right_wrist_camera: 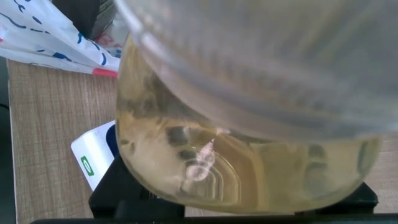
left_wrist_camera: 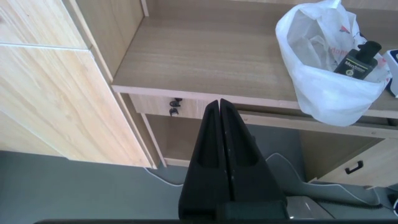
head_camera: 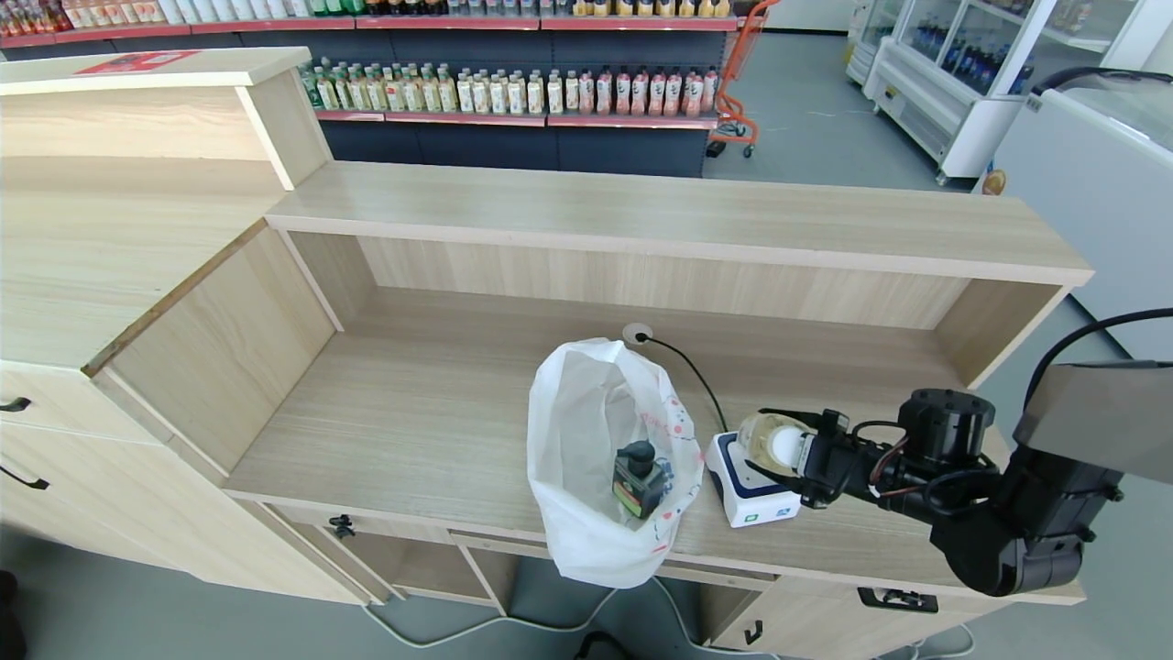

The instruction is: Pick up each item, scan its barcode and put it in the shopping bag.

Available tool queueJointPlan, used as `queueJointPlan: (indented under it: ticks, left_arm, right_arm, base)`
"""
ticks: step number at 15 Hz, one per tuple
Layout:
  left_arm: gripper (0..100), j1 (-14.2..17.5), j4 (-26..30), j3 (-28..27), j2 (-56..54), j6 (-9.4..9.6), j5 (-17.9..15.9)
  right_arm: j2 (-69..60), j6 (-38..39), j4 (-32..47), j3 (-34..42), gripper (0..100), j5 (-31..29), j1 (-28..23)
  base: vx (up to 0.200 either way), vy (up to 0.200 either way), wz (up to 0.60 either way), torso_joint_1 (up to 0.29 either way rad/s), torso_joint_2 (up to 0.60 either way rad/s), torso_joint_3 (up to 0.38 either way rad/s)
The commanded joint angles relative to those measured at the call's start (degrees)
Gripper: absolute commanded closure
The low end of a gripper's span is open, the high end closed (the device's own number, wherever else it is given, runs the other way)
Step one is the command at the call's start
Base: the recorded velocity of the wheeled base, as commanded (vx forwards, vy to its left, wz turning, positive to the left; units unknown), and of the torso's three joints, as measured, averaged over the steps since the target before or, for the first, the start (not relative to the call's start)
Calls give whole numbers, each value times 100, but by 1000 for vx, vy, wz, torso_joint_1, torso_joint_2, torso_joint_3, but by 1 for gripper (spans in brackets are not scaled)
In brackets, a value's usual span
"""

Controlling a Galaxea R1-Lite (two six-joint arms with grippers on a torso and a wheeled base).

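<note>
My right gripper point(head_camera: 774, 443) is shut on a clear bottle point(head_camera: 768, 442) of pale yellow liquid with a white cap, held sideways just over the white and blue barcode scanner point(head_camera: 747, 481). Up close the bottle point(right_wrist_camera: 249, 106) covers most of the scanner point(right_wrist_camera: 93, 155) beneath it. Left of the scanner stands the white plastic shopping bag point(head_camera: 591, 458), open at the top, with a dark pump bottle point(head_camera: 639, 478) inside. My left gripper point(left_wrist_camera: 220, 118) is shut and is held high, in front of and above the counter edge; the bag point(left_wrist_camera: 329, 62) and the pump bottle point(left_wrist_camera: 357, 61) lie beyond it.
The wooden counter point(head_camera: 412, 412) has a raised back shelf point(head_camera: 678, 215) and side walls. A black cable point(head_camera: 687, 371) runs from a grommet at the back to the scanner. Drawers with dark handles point(left_wrist_camera: 175, 107) sit under the counter front.
</note>
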Motion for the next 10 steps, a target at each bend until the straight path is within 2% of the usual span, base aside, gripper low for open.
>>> queueJointPlan:
  ticks: [1,10]
  left_arm:
    - [100,0,2,-7,6,0,1]
    - [100,0,2,2,6,0,1]
  right_arm:
    - [72,0,1,-17,100,18,7]
    - [142,-9,-8,-34,100,27,7]
  base:
    - [0,0,0,0,0,0]
    - [0,0,0,0,0,0]
